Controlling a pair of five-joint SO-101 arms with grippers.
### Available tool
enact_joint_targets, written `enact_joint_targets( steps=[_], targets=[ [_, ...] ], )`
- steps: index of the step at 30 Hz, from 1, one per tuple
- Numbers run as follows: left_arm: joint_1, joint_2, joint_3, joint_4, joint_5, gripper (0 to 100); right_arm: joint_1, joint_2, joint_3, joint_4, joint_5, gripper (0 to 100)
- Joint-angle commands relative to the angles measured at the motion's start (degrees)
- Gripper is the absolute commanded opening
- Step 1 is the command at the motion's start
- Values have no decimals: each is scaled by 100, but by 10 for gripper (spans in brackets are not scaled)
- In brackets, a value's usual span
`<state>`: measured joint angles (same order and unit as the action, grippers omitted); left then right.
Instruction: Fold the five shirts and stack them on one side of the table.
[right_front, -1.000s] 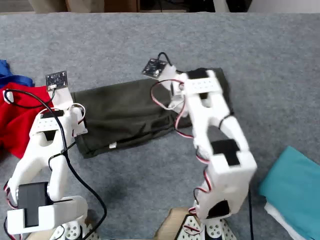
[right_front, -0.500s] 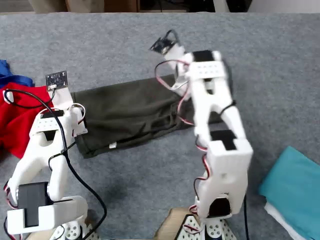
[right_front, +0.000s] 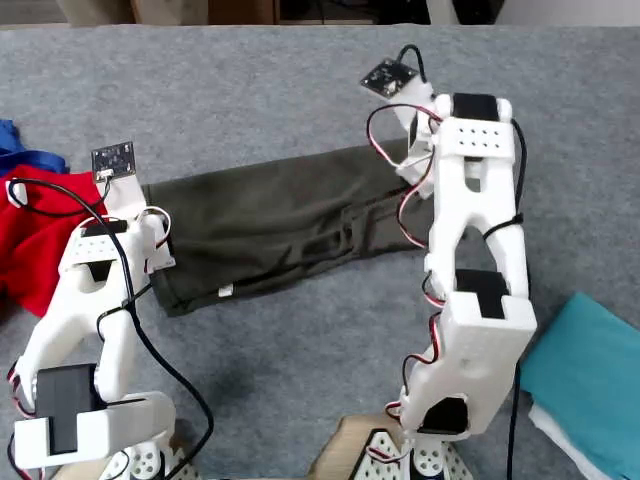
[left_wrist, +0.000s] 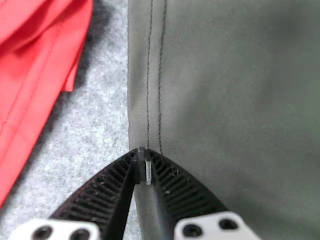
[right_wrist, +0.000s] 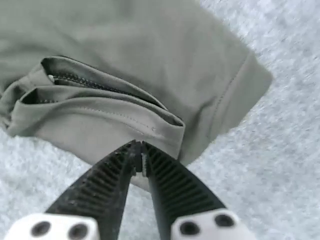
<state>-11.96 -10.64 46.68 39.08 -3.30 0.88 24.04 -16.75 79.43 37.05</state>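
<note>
The grey table runs from edge to edge, its surface fuzzy like carpet. Across its middle lies the olive shirt, folded into a long band and stretched between the two arms, with creases and a tucked-in fold toward its right end.

At the left edge of the table there is a loose red shirt, just beside the olive one but apart from it, with a strip of grey showing between them. At the right edge a teal shirt lies folded on top of a white cloth. A bit of blue cloth shows past the red shirt at the far left.

The white left arm stands over the olive shirt's left end. Seen from the wrist, the left gripper is shut on nothing just over the stitched hem at that end. The white right arm stands over the shirt's right end. The right gripper is shut on nothing above the edge of the folded layers there, next to the sleeve.
</note>
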Motion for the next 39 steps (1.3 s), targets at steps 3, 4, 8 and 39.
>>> enact_joint_targets(
  steps=[3,4,8,39],
  targets=[
    [79,-66,-176,-18,9,19,268,743,602,-1363,-431,5],
    [79,-66,-185,-18,9,19,321,989,620,-1530,-466,5],
    [79,-84,-211,-9,9,19,567,1314,-22,-1204,-466,5],
    [-475,690,-2664,3068,352,189,1648,-259,1604,-4545,-3402,5]
  ],
)
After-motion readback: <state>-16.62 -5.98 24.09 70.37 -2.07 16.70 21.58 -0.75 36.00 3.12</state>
